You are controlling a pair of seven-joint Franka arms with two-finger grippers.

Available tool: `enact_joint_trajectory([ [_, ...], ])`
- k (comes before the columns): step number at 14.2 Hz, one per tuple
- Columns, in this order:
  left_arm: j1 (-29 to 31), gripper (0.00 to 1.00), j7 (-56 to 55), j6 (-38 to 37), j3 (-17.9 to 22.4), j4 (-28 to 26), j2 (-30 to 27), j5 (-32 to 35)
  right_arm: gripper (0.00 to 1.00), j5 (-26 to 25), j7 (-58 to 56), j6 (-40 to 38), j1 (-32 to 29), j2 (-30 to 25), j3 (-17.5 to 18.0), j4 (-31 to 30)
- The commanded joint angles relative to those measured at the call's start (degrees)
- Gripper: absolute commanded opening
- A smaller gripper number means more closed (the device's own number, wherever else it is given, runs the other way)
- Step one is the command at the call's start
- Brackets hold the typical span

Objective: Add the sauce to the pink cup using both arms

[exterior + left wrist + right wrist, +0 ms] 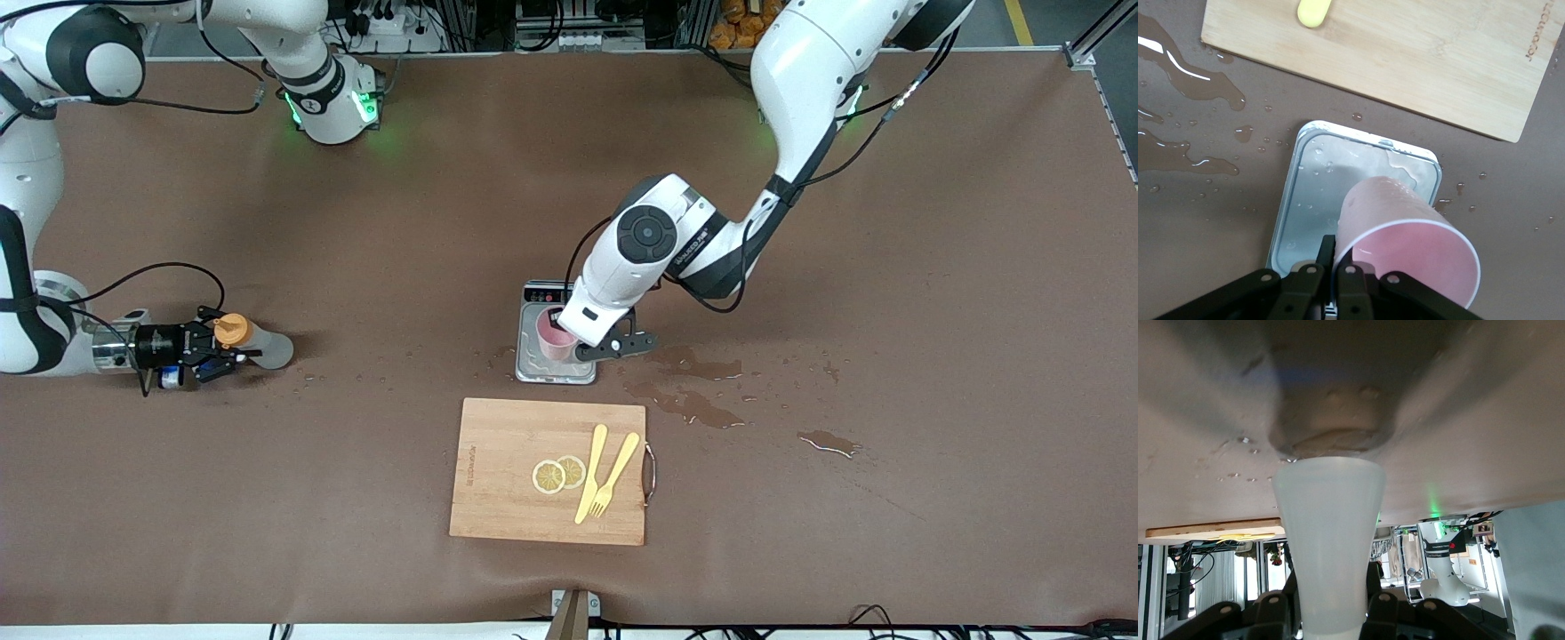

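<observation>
The sauce bottle (pixel 265 348), translucent grey-white with an orange cap (pixel 231 330), is held tilted above the table at the right arm's end. My right gripper (pixel 213 356) is shut on it near the cap. In the right wrist view the bottle (pixel 1329 533) fills the space between the fingers (pixel 1331 590). The pink cup (pixel 555 336) stands on the steel plate of a scale (pixel 533 369) mid-table. My left gripper (pixel 582 345) is shut on the cup's rim. In the left wrist view one finger is inside and one outside the cup (pixel 1405 230), at the gripper (pixel 1336 252), over the scale (pixel 1305 193).
A wooden cutting board (pixel 507 453) with two lemon slices (pixel 558 474), a yellow knife (pixel 590 471) and a fork (pixel 615 476) lies nearer the front camera than the scale. Brown puddles (pixel 689 404) and droplets spread from the scale to the right in the front view.
</observation>
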Motion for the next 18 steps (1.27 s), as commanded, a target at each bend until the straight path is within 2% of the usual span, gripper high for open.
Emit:
enact_joint_trajectory([
  [1,-0.80,0.00,-1.43,0.05,0.71,0.97,0.33,1.74,0.39,0.34,3.80,0.04,3.62,-3.38,-2.40,-0.18],
  [5,-0.89,0.00,-1.43,-0.65,0.62,-0.53,0.25,1.74,0.39,0.25,6.70,-0.05,10.65,-5.75,-9.08,1.23],
  [7,-1.59,0.00,-1.52,-1.44,0.71,-0.53,0.24,1.65,0.39,-0.19,8.37,-0.22,15.30,-6.89,-13.55,2.19],
  [8,-1.68,0.06,-1.61,-1.70,0.62,-0.53,0.33,1.65,0.40,-0.54,8.64,-0.31,17.85,-7.24,-15.93,2.55],
  [9,-1.68,0.35,-1.96,-1.71,0.62,-0.62,0.33,1.65,0.40,-0.80,8.64,-0.31,20.75,-7.42,-18.82,3.16],
  [10,-1.86,0.74,-2.22,-1.79,0.71,-0.62,0.33,1.65,0.40,-1.33,8.73,-0.57,23.48,-7.51,-21.63,4.04],
  [11,-2.38,1.00,-2.22,-1.79,0.71,-0.62,0.33,1.74,0.40,-1.42,9.25,-0.75,26.11,-7.51,-24.27,5.09],
  [14,-2.47,1.00,-2.22,-1.79,1.06,-0.53,-0.02,1.83,0.40,-1.42,13.11,-1.63,31.14,-7.51,-28.16,6.85],
  [18,-1.51,1.00,-2.14,-2.75,1.06,-0.44,-1.77,1.83,0.39,-1.86,16.46,-1.80,32.73,-8.22,-29.13,8.44],
])
